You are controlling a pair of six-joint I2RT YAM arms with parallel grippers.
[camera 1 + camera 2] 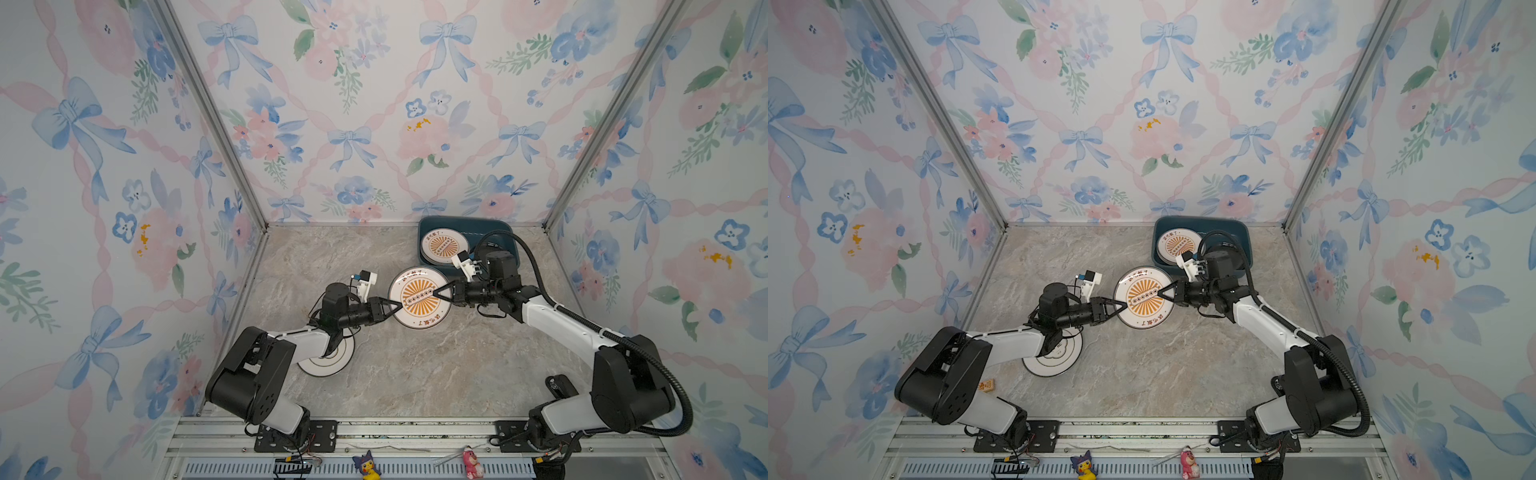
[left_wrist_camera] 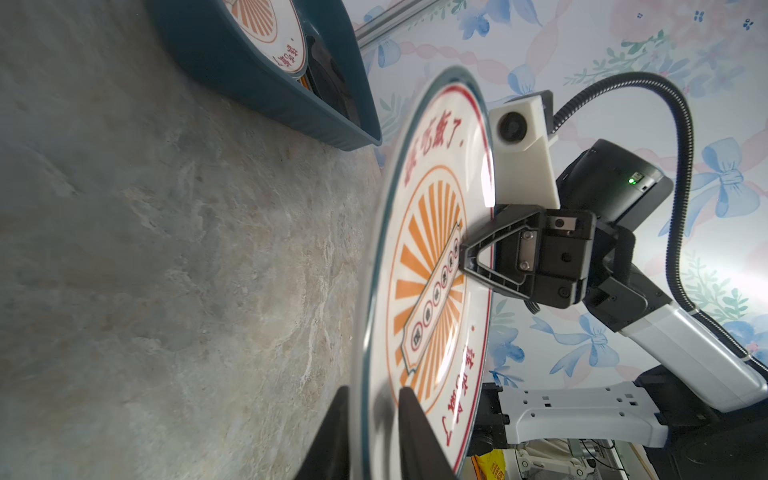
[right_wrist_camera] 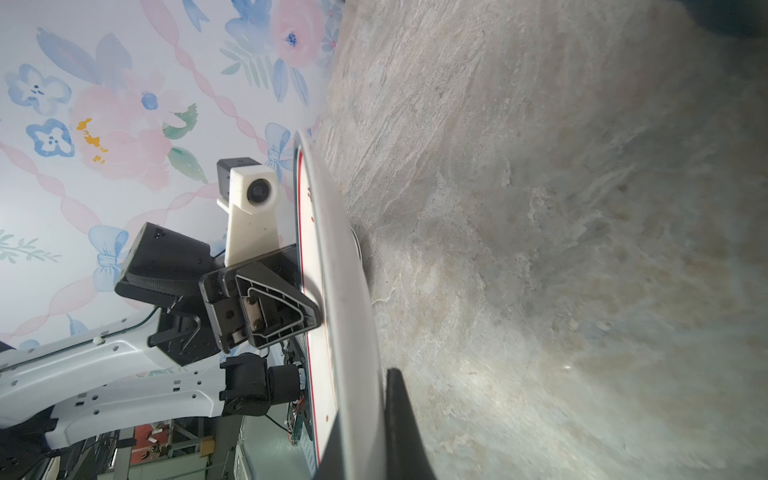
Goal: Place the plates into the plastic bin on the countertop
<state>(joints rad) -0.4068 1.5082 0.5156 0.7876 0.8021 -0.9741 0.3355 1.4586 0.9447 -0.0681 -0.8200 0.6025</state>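
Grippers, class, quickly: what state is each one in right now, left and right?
Left gripper: jaws astride the rim of the sunburst plate; whether it grips cannot be told.
Right gripper: closed on the same plate's opposite rim.

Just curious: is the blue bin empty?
No, a sunburst plate lies inside the bin.

Only writing I can spot is on the plates: the sunburst plate (image 2: 432,266) has red Chinese characters curving along its rim, something like 該吃飯了, with a second red line on the opposite side of the rim. The banner across its middle carries a row of tiny circled characters I can't read. The matching plate (image 1: 444,246) in the plastic bin (image 1: 478,228) shows the same red rim lettering, too small to make out.
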